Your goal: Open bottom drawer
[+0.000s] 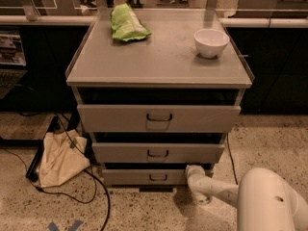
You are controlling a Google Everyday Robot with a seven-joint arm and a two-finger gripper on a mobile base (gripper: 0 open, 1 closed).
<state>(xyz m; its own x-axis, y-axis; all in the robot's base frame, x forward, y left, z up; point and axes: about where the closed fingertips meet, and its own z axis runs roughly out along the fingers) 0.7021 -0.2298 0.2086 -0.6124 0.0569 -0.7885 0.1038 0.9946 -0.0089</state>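
The grey metal cabinet (159, 66) has three drawers. The bottom drawer (139, 177) is the lowest, a slim flat grey front with a small black loop handle (158, 178) at its centre. It sits just above the floor, its front about level with the middle drawer (159, 153) above it. My white arm (226, 192) reaches in from the lower right. My gripper (192, 171) is at the right part of the bottom drawer's front, to the right of the handle.
A green bag (126, 24) and a white bowl (211, 42) sit on the cabinet top. A beige cloth bag (60, 159) and black cables (96, 186) lie on the speckled floor at the left. Dark counters stand behind.
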